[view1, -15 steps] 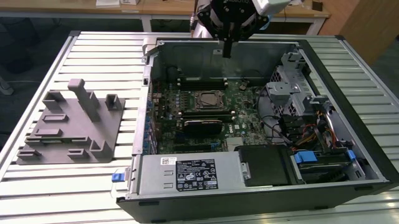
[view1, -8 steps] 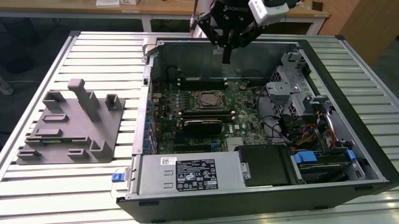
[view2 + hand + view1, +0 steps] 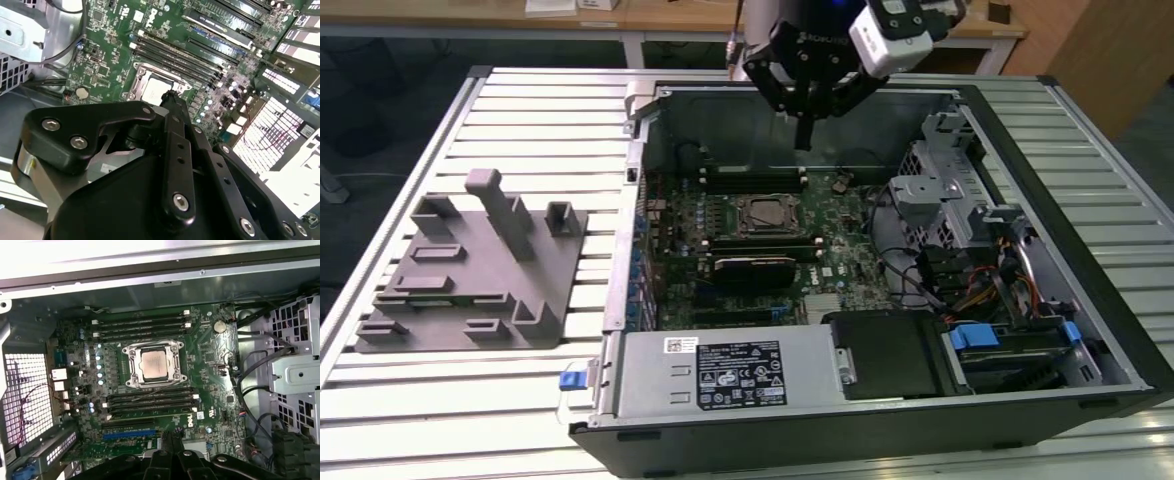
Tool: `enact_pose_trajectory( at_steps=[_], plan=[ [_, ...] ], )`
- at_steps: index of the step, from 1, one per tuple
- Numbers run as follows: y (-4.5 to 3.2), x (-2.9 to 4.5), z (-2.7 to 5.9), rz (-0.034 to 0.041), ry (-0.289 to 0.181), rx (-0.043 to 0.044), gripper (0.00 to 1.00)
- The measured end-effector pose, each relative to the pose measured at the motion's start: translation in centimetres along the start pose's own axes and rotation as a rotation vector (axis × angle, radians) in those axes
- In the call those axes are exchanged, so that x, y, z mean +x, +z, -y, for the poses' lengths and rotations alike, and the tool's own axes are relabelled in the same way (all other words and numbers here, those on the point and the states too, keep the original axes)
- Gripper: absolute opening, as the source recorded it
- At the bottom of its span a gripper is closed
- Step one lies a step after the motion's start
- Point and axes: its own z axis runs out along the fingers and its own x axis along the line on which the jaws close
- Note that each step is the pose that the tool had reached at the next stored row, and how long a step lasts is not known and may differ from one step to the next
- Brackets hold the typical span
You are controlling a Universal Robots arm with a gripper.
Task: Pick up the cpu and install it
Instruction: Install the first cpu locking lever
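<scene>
The cpu [image 3: 154,364] is already sitting inside the metal-framed socket [image 3: 131,371] on the green motherboard [image 3: 210,365], in the middle of the open computer case [image 3: 1067,300]. The gripper [image 3: 805,135] is hanging above the far part of the board, fingers pressed together and holding nothing. A grey plastic tray [image 3: 467,290] is lying on the slatted surface [image 3: 454,400] at the exterior view's left.

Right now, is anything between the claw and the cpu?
Nothing visible. The cpu lies bare in its socket on the motherboard, and the claw hangs above the open case with only air between them.
</scene>
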Motion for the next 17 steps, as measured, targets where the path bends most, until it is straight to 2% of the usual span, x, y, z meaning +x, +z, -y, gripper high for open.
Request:
enact_pose_trajectory(
  at_steps=[10, 17],
  plan=[
    [1.84, -0.14, 0.27, -0.0094, -0.001, 0.0011, 0.11],
    [2.84, -0.17, 0.28, -0.0097, -0.001, 0.0017, 0.11]
  ],
)
